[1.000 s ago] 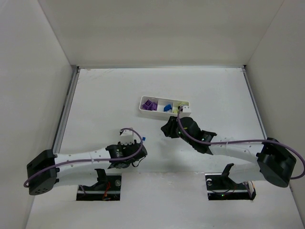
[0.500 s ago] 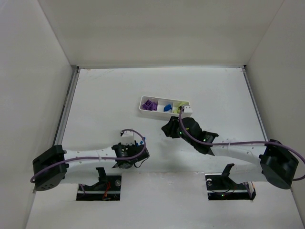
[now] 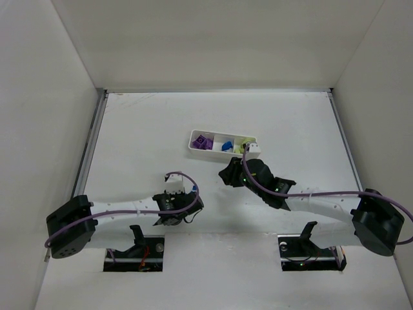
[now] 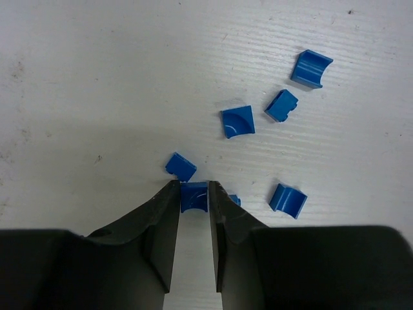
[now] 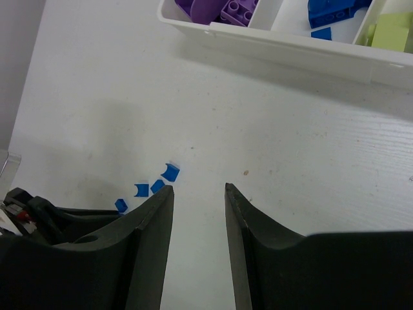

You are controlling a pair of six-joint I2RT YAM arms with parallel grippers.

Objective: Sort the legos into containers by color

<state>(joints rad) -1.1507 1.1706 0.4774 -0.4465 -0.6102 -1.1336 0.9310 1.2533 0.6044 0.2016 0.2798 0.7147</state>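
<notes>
Several small blue legos (image 4: 237, 121) lie loose on the white table in the left wrist view. My left gripper (image 4: 193, 190) is down among them, its jaws pressed on both sides of one blue lego (image 4: 193, 196). From above, this gripper (image 3: 185, 196) sits at the near left. My right gripper (image 5: 199, 188) hovers open and holds nothing, just short of the containers (image 5: 290, 48). They hold purple legos (image 5: 226, 8) on the left, blue legos (image 5: 329, 10) in the middle and yellow-green legos (image 5: 390, 29) on the right.
The white tray (image 3: 223, 143) stands mid-table, beyond the right gripper (image 3: 227, 173). White walls enclose the table on three sides. Part of the left arm (image 5: 39, 206) shows at the lower left of the right wrist view, near the loose blue bricks (image 5: 170, 172).
My left gripper has slid right and forward to the loose blue bricks and narrowed its jaws onto one. The right arm has barely moved.
</notes>
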